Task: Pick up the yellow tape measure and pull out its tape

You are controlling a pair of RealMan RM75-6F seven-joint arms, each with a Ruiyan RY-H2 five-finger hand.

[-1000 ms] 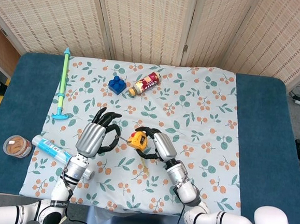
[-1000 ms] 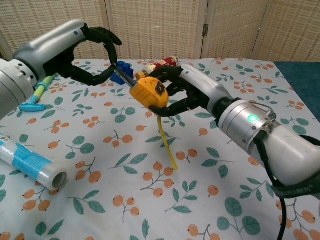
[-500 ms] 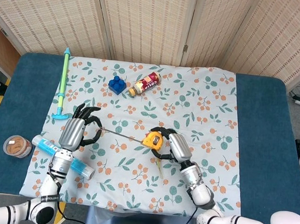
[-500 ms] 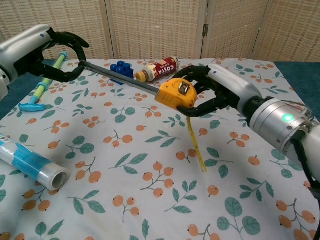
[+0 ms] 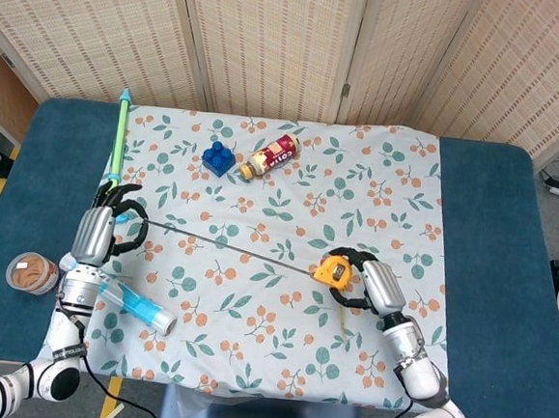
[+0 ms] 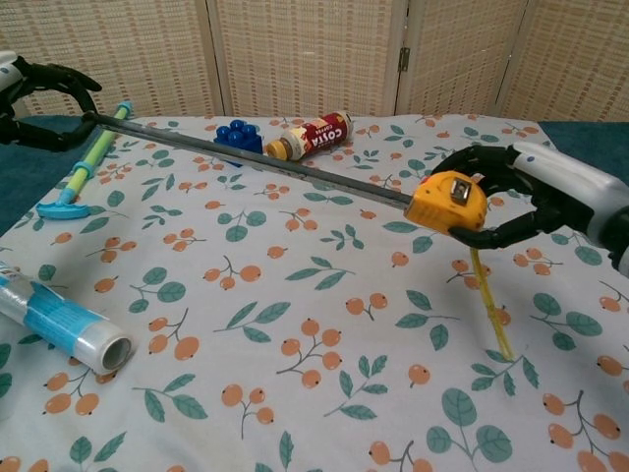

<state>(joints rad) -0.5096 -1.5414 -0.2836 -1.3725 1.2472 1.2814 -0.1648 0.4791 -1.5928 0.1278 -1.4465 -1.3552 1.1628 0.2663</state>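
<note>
Far left, the robot's left hand (image 5: pixel 100 236) pinches the end of the grey steel tape (image 5: pixel 228 246), fingers curled around it above the blue table edge. Just behind it lies the long green plastic stick (image 5: pixel 116 154); below it, a clear roll with a blue label (image 5: pixel 122 296) and a small round tub (image 5: pixel 30 273). The tape stretches taut across the floral tablecloth (image 5: pixel 277 364). Further back, a blue toy brick (image 5: pixel 219 157) sits just beside a red-labelled bottle (image 5: pixel 273 156) lying on its side. On the right, the right hand (image 5: pixel 375 285) grips the yellow tape measure case (image 5: pixel 333 269) off the cloth, its yellow strap (image 6: pixel 488 311) dangling down.
</note>
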